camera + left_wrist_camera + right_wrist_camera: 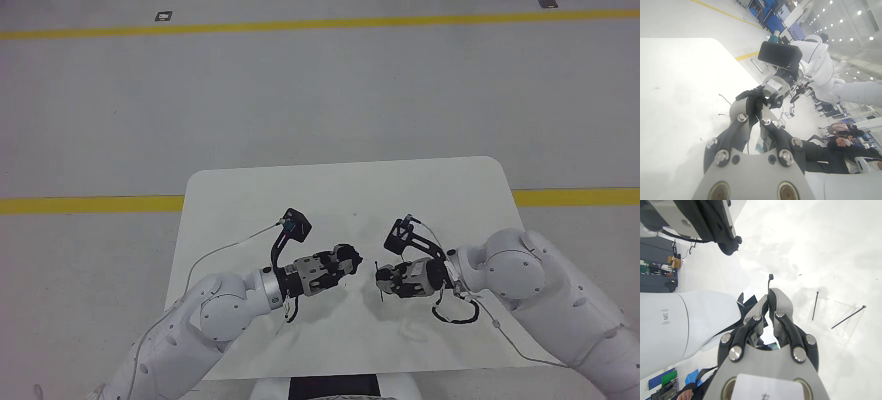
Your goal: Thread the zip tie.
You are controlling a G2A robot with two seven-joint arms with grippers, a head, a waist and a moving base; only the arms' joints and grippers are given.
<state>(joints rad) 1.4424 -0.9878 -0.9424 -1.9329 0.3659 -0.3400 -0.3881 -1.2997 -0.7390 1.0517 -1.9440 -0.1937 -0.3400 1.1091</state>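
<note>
The right hand (769, 300) pinches the zip tie (770, 279) just below its head. The strap's long axis runs across that grip, roughly crosswise to the line toward the left hand (350, 258), close opposite, itself pressed together.

Both arms well up over the near middle of the table (420, 190), tips facing. Narrow gap between left gripper (352, 258) and right gripper (380, 277). The zip tie (769, 283) sits crosswise in the right's pinched fingertips at that gap, its head just beside the grip.

On the tabletop beside the right gripper lies a clear sheet (848, 330) with two spare ties (814, 306) on it, flat and low.

Above the left arm a wrist camera (295, 225) stands proud. A cable loop (455, 312) hangs off the right arm.

Far half of the table is bare, room to pass there.
</note>
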